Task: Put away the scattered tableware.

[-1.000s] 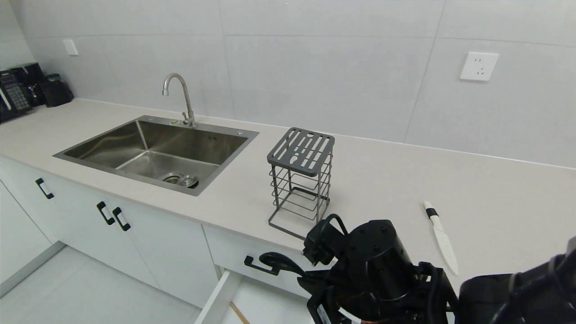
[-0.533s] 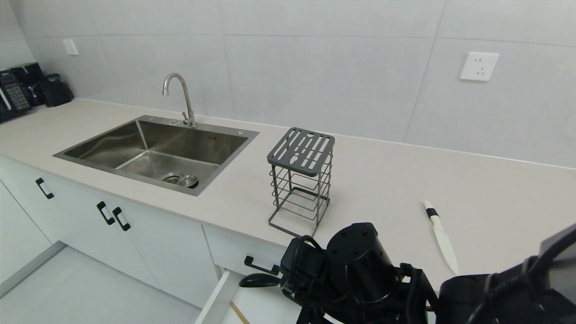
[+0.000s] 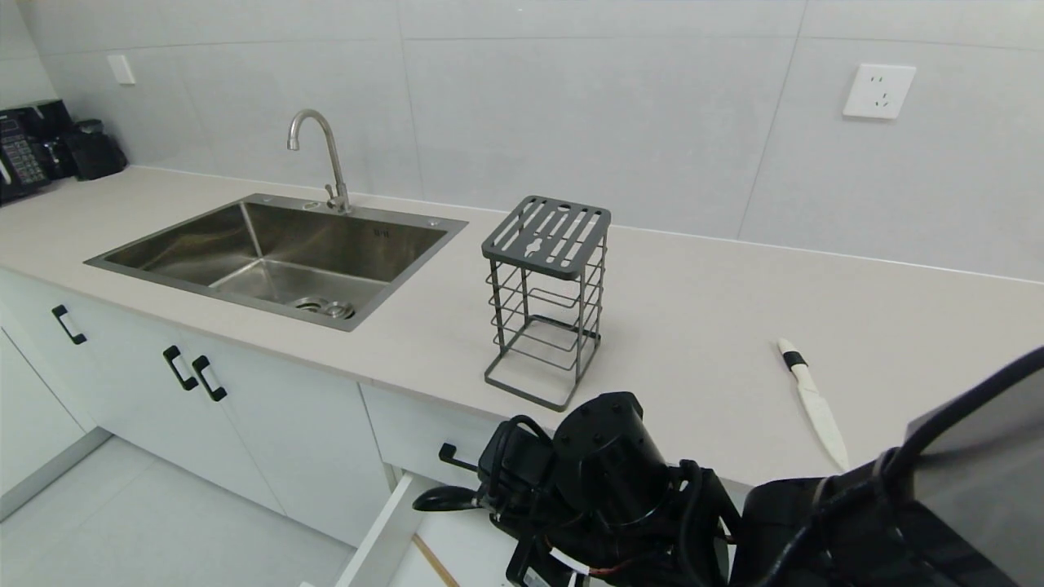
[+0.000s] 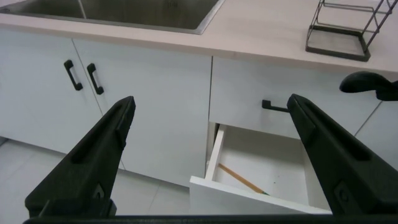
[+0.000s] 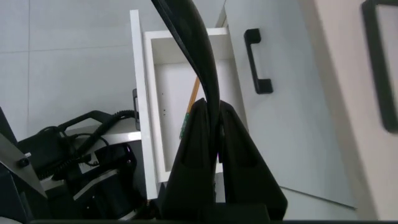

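Note:
My right gripper [image 3: 499, 494] [image 5: 211, 118] is shut on the handle of a black spoon [image 3: 444, 497] [image 5: 193, 56]. It holds the spoon in front of the counter edge, above an open white drawer [image 3: 383, 538] [image 4: 261, 168] [image 5: 180, 106]. The spoon's bowl [image 4: 364, 81] pokes out toward the left. A white knife [image 3: 811, 399] with a black band lies on the counter at the right. My left gripper [image 4: 211, 102] hangs open in front of the cabinet fronts, left of the drawer, holding nothing.
A dark wire rack [image 3: 546, 302] stands on the counter just behind the right gripper. The steel sink [image 3: 220, 297] with its tap is at the left. A thin wooden stick [image 4: 242, 180] lies in the drawer. Black-handled cabinet doors [image 4: 81, 74] are left of the drawer.
The head camera has tilted, so the counter sits higher in view. My right gripper has swung the spoon a little leftward, still in front of the counter edge and over the open drawer.

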### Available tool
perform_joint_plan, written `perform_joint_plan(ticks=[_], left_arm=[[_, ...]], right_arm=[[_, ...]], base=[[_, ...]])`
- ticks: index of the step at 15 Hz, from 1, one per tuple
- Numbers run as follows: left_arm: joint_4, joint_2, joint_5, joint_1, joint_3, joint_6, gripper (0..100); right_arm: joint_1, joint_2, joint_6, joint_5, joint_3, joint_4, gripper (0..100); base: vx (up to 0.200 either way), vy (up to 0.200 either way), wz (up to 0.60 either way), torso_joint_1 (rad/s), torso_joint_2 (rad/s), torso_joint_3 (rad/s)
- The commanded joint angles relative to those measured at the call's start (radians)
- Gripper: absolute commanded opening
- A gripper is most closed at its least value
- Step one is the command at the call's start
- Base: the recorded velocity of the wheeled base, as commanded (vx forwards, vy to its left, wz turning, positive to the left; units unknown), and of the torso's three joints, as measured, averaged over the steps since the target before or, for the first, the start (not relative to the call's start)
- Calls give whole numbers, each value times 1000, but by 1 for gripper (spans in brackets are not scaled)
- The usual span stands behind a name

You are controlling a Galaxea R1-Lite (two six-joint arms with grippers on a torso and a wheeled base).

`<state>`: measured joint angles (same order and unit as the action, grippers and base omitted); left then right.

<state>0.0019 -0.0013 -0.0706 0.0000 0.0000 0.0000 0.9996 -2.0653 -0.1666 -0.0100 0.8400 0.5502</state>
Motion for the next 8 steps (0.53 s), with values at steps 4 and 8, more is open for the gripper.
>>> perform_joint_plan(ticks=[4,8], left_arm=[[0,1,0,0,0,0,100],[0,1,0,0,0,0,100]], right_arm=[[-1,-29,-1,-21,19,-3,0],[-1,-59,-1,-36,74,-35,0]], base=[[0,0,0,-224,441,220],[0,0,0,-211,409,200]])
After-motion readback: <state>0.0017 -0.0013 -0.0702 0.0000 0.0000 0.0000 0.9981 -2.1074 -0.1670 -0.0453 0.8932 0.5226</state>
